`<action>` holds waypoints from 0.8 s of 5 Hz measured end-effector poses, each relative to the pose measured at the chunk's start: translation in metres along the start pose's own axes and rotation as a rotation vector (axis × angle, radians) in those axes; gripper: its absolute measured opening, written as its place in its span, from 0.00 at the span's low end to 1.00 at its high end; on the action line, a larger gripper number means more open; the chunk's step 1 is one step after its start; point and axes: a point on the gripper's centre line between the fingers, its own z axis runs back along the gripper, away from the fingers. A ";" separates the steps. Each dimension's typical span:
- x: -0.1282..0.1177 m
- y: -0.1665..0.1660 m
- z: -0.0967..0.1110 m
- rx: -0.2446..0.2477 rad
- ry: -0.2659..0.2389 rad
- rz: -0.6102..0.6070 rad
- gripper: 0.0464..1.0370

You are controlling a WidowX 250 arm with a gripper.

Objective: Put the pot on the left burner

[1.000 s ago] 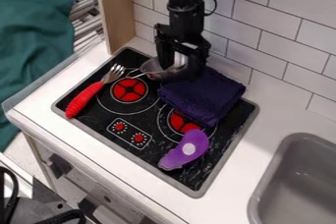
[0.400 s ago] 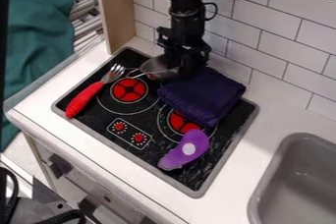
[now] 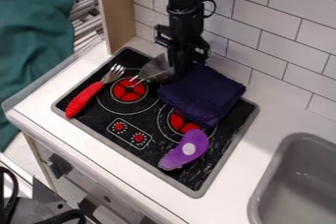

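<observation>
The black gripper (image 3: 177, 65) hangs at the back of the stove, just left of the folded dark blue cloth, and is shut on the right side of the metal pot (image 3: 156, 69). Small and silver, the pot is tilted, its thin handle pointing down and left over the back edge of the left burner (image 3: 129, 90). Part of the pot is hidden behind the gripper.
A red-handled fork (image 3: 85, 99) lies left of the left burner. The dark blue cloth (image 3: 202, 95) and a purple toy (image 3: 185, 150) partly cover the right burner. Tiled wall behind; grey sink (image 3: 295, 179) at right.
The gripper has closed on the pot, its fingers having been apart a second ago. The pot has tipped, and its handle has swung a little downward.
</observation>
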 end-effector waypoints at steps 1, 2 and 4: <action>0.000 0.008 0.032 -0.011 -0.125 0.026 0.01; -0.018 0.029 0.056 -0.003 -0.192 0.106 0.01; -0.082 0.041 0.036 -0.036 -0.100 0.248 0.01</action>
